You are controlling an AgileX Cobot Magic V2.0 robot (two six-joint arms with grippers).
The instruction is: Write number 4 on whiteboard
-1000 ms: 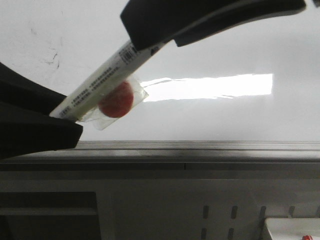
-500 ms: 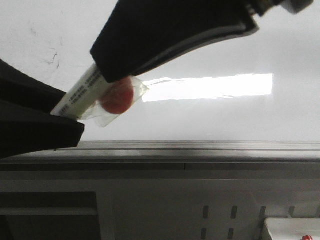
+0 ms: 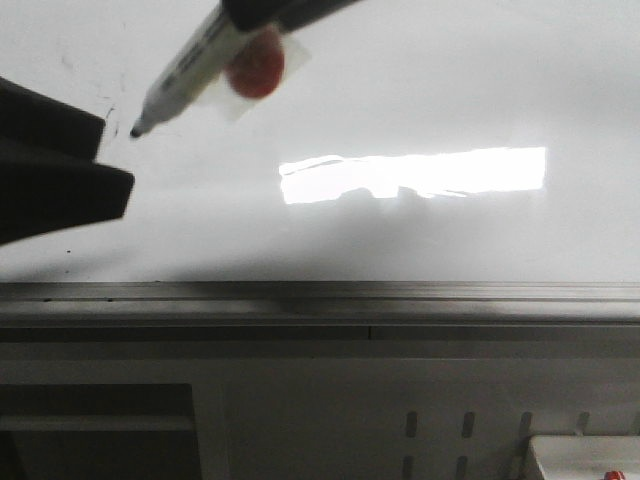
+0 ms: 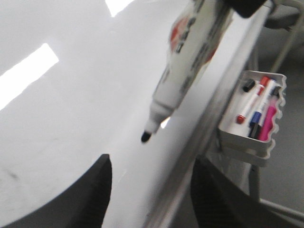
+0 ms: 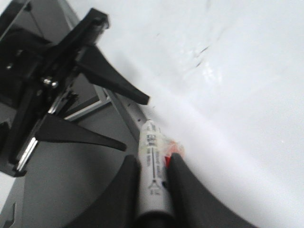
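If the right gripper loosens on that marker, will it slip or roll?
Probably both. The marker has a smooth round barrel, so it could slide between the right gripper fingers. The taped red tab might limit rolling. It looks stiff and light.

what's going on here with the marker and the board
The right gripper is shut on a white marker, its uncapped black tip pointing at the whiteboard. The left gripper is open and empty beside it. No number 4 is on the board, only faint smudges. A tray of spare markers hangs off the board's edge.
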